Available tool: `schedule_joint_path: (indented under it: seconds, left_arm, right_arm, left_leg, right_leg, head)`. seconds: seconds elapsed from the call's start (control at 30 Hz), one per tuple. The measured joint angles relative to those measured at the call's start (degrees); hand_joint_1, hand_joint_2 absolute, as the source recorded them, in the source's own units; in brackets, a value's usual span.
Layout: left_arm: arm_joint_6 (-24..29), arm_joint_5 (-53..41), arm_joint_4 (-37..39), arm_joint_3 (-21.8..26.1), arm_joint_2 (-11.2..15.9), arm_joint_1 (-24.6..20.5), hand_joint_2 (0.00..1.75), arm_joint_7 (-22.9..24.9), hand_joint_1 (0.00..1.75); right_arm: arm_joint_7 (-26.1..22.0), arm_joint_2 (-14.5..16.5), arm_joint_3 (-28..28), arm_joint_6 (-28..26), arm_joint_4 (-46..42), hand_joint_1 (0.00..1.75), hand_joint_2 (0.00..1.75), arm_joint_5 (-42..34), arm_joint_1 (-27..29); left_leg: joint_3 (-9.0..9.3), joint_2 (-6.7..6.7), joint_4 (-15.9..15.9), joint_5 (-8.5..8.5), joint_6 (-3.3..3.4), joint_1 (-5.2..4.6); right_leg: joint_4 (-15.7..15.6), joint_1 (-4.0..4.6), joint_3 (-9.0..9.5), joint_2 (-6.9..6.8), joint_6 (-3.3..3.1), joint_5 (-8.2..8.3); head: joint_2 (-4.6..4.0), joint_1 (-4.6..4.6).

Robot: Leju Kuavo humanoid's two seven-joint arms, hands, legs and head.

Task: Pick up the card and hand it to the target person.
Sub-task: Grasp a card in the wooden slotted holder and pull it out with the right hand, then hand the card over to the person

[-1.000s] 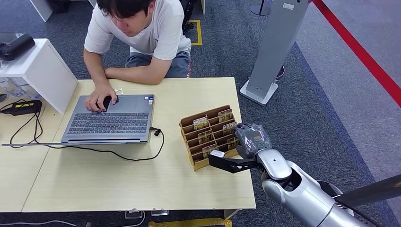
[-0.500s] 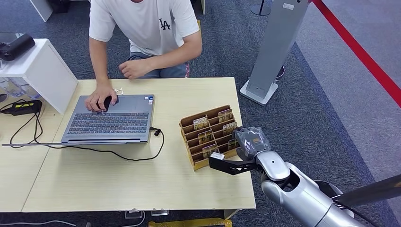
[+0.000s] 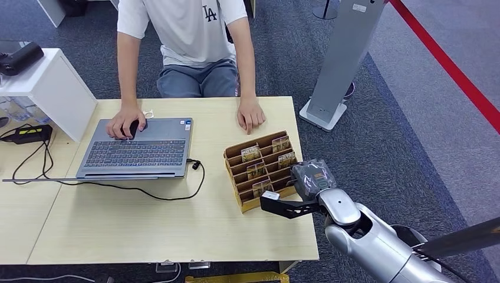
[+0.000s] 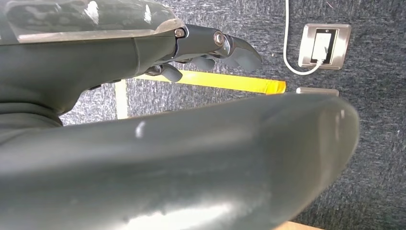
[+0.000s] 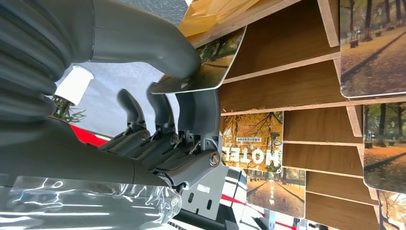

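Your right hand (image 3: 311,178) is at the outer corner of the cardboard card rack (image 3: 238,177), on the side nearest the table edge. In the right wrist view you see the thumb (image 5: 143,36) pressing on one face of a hotel card (image 5: 206,67) and a dark finger (image 5: 198,108) under its other face, so the card is pinched between them. The card is tilted, and one of its edges is right at the wooden lip of the rack's slot; you cannot tell if it still sits inside the slot. The other fingers are curled just beside the pinching one.

Beside the hand, more cards stand in the other slots (image 3: 256,170). Beyond the rack, on the far side from your hand, a person's hand (image 3: 250,115) rests flat on the table (image 3: 147,224). The person's other hand (image 3: 122,124) is on a laptop (image 3: 138,148), well apart from your hand.

Your left hand (image 4: 210,50) hangs over grey carpet, its fingers a little bent and nothing in them.
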Motion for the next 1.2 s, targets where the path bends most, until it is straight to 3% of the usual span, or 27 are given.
schedule_joint_path:
  seconds: [0.7, 0.97, 1.2]
  left_arm:
    - [-1.3, -1.1, 0.0, 0.0, 0.2, 0.0, 0.00, -2.6, 0.00]
    - [-1.2, -0.3, 0.0, 0.0, 0.3, 0.2, 0.00, -2.3, 0.00]
    - [-1.0, -0.1, 0.0, 0.0, 0.2, 0.2, 0.00, -2.0, 0.00]
  right_arm:
    - [0.5, 0.2, 0.0, 0.3, 0.4, 1.52, 1.75, 0.2, -1.0]
    - [4.3, -1.8, -1.9, 2.0, -10.8, 1.52, 1.75, 3.7, -5.4]
    - [0.9, -1.0, -3.0, -6.4, -20.0, 1.52, 1.75, 9.0, -6.4]
  left_leg:
    - [0.02, 0.00, 0.0, 0.02, 0.01, 0.00]
    - [0.01, 0.02, 0.0, 0.04, 0.03, 0.00]
    - [0.00, 0.01, 0.0, 0.04, 0.03, 0.01]
  right_leg:
    - [0.0, 0.00, 0.01, 0.00, 0.01, 0.03]
    - [0.0, 0.00, -0.01, 0.01, -0.02, 0.06]
    - [0.0, 0.01, -0.01, -0.01, -0.03, 0.06]
  head:
    - [0.00, 0.01]
    - [0.00, 0.04]
    - [0.00, -0.06]
